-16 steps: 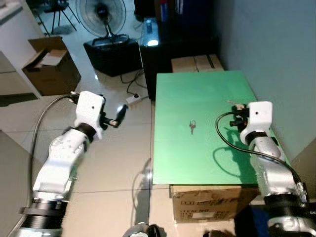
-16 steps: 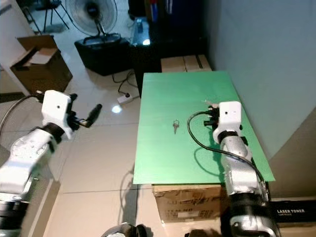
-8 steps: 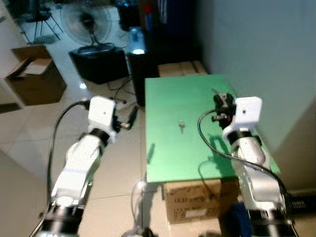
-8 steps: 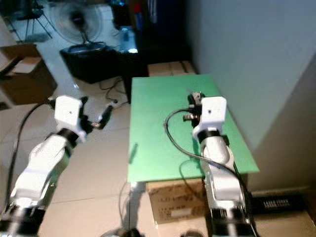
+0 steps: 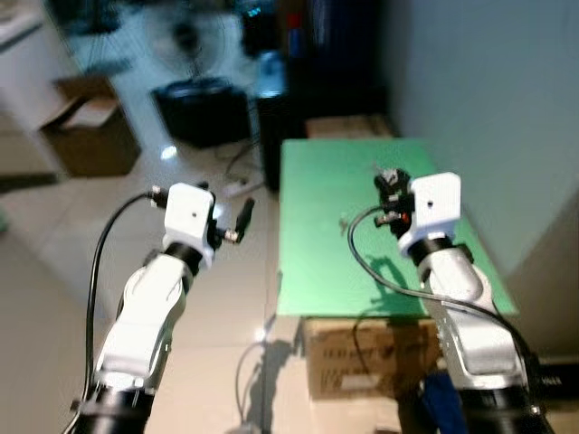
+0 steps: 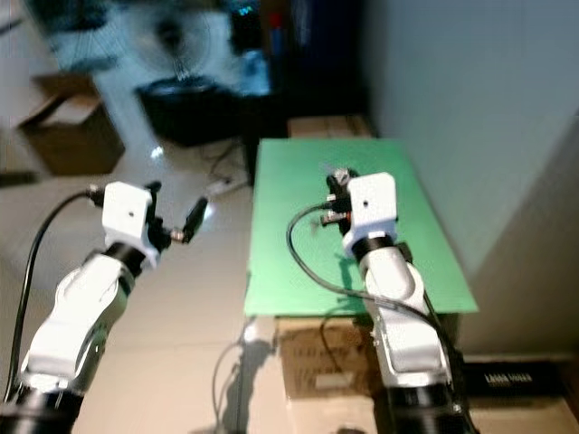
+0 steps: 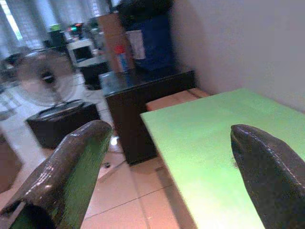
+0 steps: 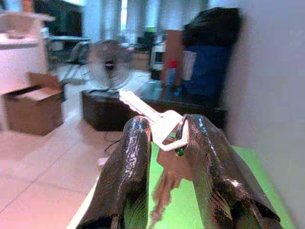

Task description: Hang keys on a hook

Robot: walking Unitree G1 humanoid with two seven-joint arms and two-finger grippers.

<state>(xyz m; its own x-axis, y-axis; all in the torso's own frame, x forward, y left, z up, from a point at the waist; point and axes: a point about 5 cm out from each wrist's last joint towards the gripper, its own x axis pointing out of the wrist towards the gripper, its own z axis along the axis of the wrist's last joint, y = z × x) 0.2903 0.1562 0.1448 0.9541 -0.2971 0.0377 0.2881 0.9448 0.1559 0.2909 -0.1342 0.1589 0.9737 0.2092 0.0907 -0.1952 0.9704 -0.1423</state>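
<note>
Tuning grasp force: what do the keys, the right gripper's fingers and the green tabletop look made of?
Keys: metal, going by the pale silvery blade and a thin wire ring; one looks darker, coppery.
Fingers of the right gripper: glossy black, with soft highlights; probably rubber or smooth plastic.
Green tabletop: flat, uniform, matte green sheet; maybe painted board or plastic, hard to tell. It rests on a cardboard box.

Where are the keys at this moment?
The keys are pinched between the two black fingers of the right end effector, held above the green table on the robot's right side.
</note>
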